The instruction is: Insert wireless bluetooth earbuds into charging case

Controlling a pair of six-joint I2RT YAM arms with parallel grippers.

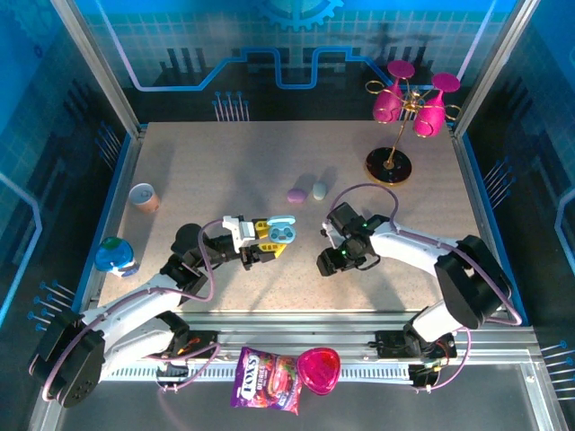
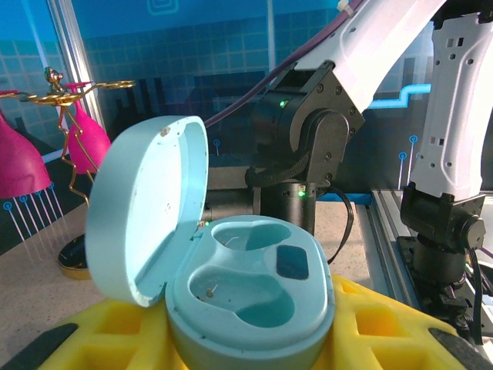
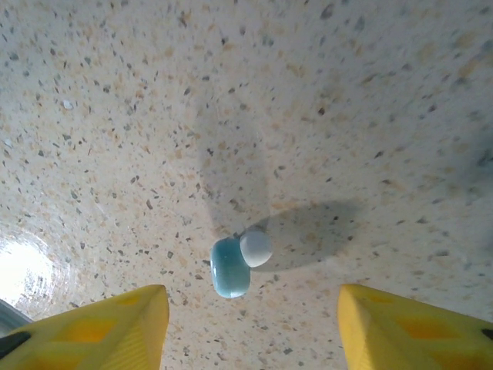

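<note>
My left gripper (image 1: 268,239) is shut on a light blue charging case (image 2: 254,297), its yellow fingers (image 2: 385,327) pressing both sides. The lid (image 2: 146,212) stands open to the back and both sockets are empty. In the top view the case (image 1: 282,231) sits just left of table centre. A light blue earbud (image 3: 230,267) with a pale tip lies on the speckled table. My right gripper (image 3: 254,331) hovers above it, open, with the earbud between and just ahead of the yellow fingertips (image 3: 104,327), untouched. The right gripper (image 1: 325,264) points down, right of the case.
A purple pebble case (image 1: 296,194) and a grey one (image 1: 319,189) lie behind the grippers. A stand with pink glasses (image 1: 395,162) is at the back right. A cup (image 1: 144,196) and a blue toy (image 1: 115,256) sit at the left. A candy bag (image 1: 265,392) lies in front.
</note>
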